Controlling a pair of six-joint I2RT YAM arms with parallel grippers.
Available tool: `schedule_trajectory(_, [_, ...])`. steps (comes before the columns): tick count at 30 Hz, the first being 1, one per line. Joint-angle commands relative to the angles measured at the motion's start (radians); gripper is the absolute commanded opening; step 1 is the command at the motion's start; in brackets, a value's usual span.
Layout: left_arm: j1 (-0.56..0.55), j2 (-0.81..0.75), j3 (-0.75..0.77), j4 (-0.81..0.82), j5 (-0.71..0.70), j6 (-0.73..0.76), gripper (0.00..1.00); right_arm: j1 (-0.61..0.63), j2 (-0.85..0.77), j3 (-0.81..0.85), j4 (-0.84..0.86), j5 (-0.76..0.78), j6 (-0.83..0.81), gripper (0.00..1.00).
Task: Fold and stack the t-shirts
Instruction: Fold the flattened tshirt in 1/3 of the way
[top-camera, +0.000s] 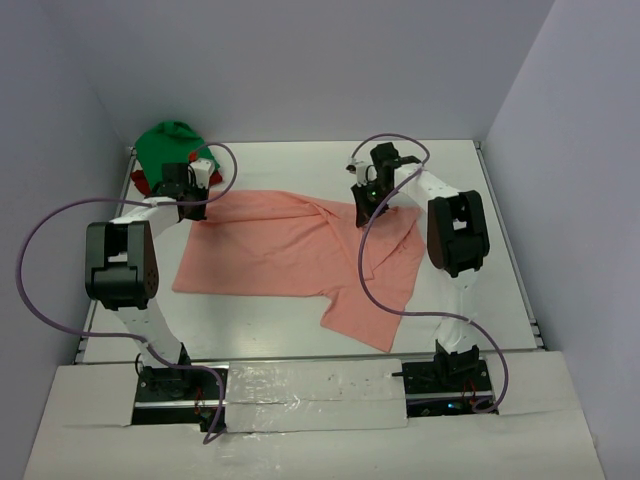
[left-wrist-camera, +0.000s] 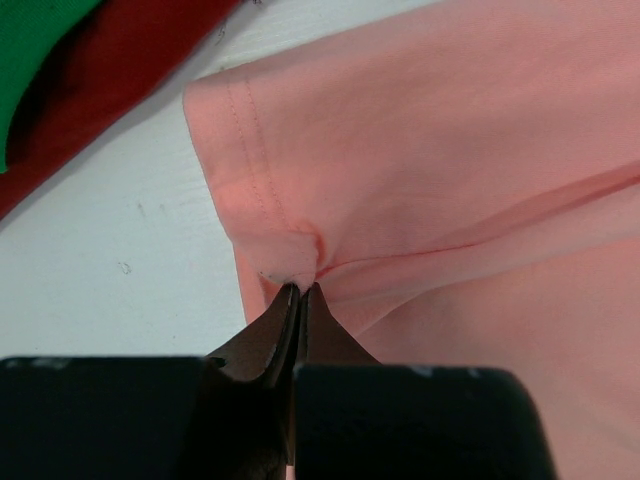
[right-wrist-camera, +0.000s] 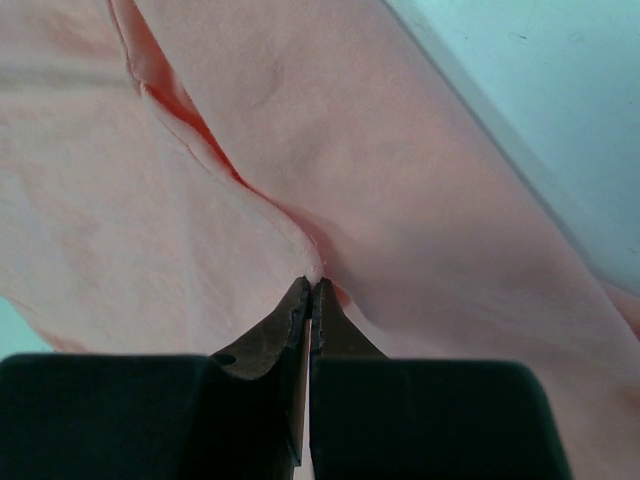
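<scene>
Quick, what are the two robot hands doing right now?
Left gripper: shut, pinching the salmon-pink t-shirt.
Right gripper: shut, pinching the same t-shirt.

Noted: salmon-pink t-shirt is soft matt cloth, fine weave, stitched bottom hem (two rows). The green t-shirt and dark red t-shirt: matt cloth. The surface: white, smooth, lightly scuffed. The left tool and right tool: dark, matt, hard finish. The walls: plain matt panels.

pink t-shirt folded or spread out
Partly folded: the salmon-pink t-shirt lies flat across the table, its right side rumpled, with the left hand and right hand each pinching it.
</scene>
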Motion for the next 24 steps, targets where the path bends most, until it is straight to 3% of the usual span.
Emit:
schedule_trajectory(1, [0.004, -0.036, 0.021, 0.023, 0.001, 0.019, 0.0, -0.011, -0.042, 0.005, -0.023, 0.026, -0.016, 0.0])
schedule_trajectory(12, [0.047, -0.034, 0.039, 0.011, -0.019, 0.048, 0.0, -0.022, -0.091, 0.077, -0.103, 0.075, -0.04, 0.0])
schedule_trajectory(24, [0.069, -0.031, 0.056, -0.002, 0.01, 0.055, 0.0, -0.026, -0.071, 0.387, -0.216, 0.149, -0.054, 0.0])
